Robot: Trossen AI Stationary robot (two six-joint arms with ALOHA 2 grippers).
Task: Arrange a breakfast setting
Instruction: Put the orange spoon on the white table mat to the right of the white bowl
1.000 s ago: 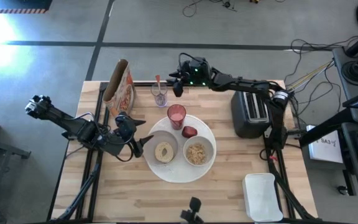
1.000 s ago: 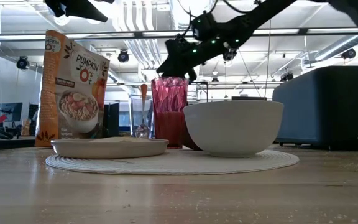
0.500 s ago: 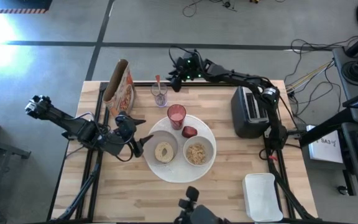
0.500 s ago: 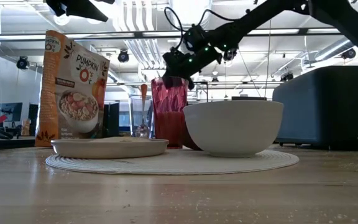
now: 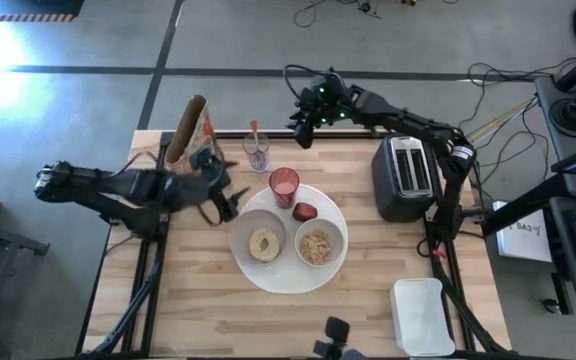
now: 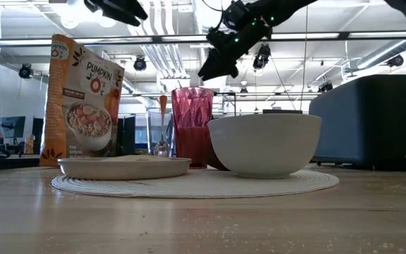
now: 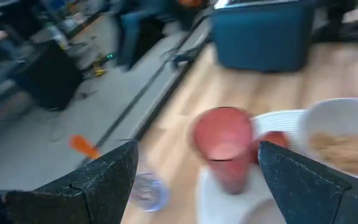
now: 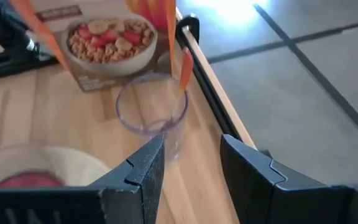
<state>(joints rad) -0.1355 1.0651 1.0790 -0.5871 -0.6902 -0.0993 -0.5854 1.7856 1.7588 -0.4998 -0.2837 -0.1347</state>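
Observation:
A large round white mat (image 5: 286, 278) lies mid-table. On it rest a shallow plate with the bagel (image 5: 263, 243), a bowl of cereal (image 5: 316, 246), the red apple (image 5: 304, 212) and the pink tumbler (image 5: 284, 185). The orange-handled spoon (image 8: 183, 65) stands bowl-down in a clear glass (image 5: 256, 152), its handle leaning on the rim. My left gripper (image 5: 225, 190) hovers open left of the mat, facing the tumbler (image 7: 224, 146). My right gripper (image 5: 303, 130) hangs open above the far edge, right of the glass (image 8: 151, 109).
A cereal box (image 5: 192, 135) stands upright at the far left, next to the glass. The black toaster (image 5: 403, 178) sits at the right, and a white tray (image 5: 423, 316) lies at the near right corner. Bare wood shows along the near edge.
My left gripper has risen and swung toward the far edge, up beside the cereal box, rolling as it went. My right gripper has climbed, tipped its fingers more level and drifted a little toward the right, away from the glass. Nothing on the table has moved.

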